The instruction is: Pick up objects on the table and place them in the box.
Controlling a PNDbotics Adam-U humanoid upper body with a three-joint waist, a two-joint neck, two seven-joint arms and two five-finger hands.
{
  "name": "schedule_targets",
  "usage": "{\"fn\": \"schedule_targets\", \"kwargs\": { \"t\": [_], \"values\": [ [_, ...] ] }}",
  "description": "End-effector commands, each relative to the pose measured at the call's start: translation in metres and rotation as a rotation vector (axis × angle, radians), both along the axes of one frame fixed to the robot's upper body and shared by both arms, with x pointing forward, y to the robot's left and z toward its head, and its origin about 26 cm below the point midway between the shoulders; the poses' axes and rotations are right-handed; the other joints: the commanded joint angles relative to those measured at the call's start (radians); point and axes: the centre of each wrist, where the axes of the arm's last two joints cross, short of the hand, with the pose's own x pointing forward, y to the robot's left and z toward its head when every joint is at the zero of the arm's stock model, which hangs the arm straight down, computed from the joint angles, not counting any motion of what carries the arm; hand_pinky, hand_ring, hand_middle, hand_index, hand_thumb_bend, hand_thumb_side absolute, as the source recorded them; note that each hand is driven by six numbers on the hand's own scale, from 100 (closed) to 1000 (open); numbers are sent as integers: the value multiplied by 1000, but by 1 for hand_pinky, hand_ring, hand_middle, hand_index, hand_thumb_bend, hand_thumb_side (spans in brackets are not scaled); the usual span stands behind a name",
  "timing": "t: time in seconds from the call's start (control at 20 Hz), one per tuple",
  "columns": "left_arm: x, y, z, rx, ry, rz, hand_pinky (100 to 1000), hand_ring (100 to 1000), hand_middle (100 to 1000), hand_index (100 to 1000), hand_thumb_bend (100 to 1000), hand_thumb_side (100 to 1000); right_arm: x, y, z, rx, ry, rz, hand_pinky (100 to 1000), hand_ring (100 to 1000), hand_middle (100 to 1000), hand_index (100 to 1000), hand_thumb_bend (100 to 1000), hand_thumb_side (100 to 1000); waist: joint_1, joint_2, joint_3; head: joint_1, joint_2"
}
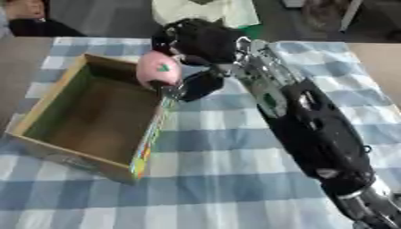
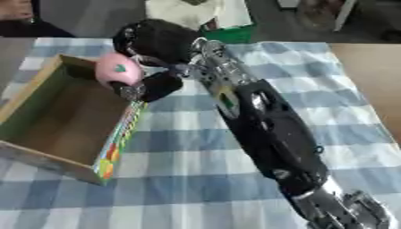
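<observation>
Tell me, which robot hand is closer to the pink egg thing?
Right. The right hand has its fingers curled around the pink egg-shaped object, over the box edge. The left hand appears in neither view.

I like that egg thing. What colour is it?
Pink, with a small green mark; the left eye view shows the egg best.

Pink object and open box
Pink rounded object [image 1: 158,68] with small green mark, held above box's 2 o'clock rim; cardboard box [image 1: 56,99] open, empty, skewed on the tabletop.
</observation>
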Motion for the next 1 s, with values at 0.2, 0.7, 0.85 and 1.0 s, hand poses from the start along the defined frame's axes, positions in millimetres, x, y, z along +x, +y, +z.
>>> {"fn": "schedule_targets", "kwargs": {
  "t": [0.2,0.7,0.85,1.0],
  "values": [
    [2,3,15,32,-54,-2,512,382,582,778,165,559,19,16,-5,-46,8,-78,663,757,584,530,100,796,-4,-17,23,-29,-18],
    [10,-1,27,20,-136,-35,506,385,579,771,154,561,39,46,-34,-188,8,-199,662,783,614,564,100,780,-24,9,70,-73,-50],
    [14,-2,33,17,-174,-51,502,388,578,767,147,564,41,54,-36,-225,-20,-212,662,789,621,572,100,779,-36,16,89,-96,-62],
    [18,-4,38,12,-207,-69,501,390,578,766,150,567,43,58,-40,-261,-36,-226,662,793,628,580,100,769,-47,23,112,-134,-68]
  ]
}}
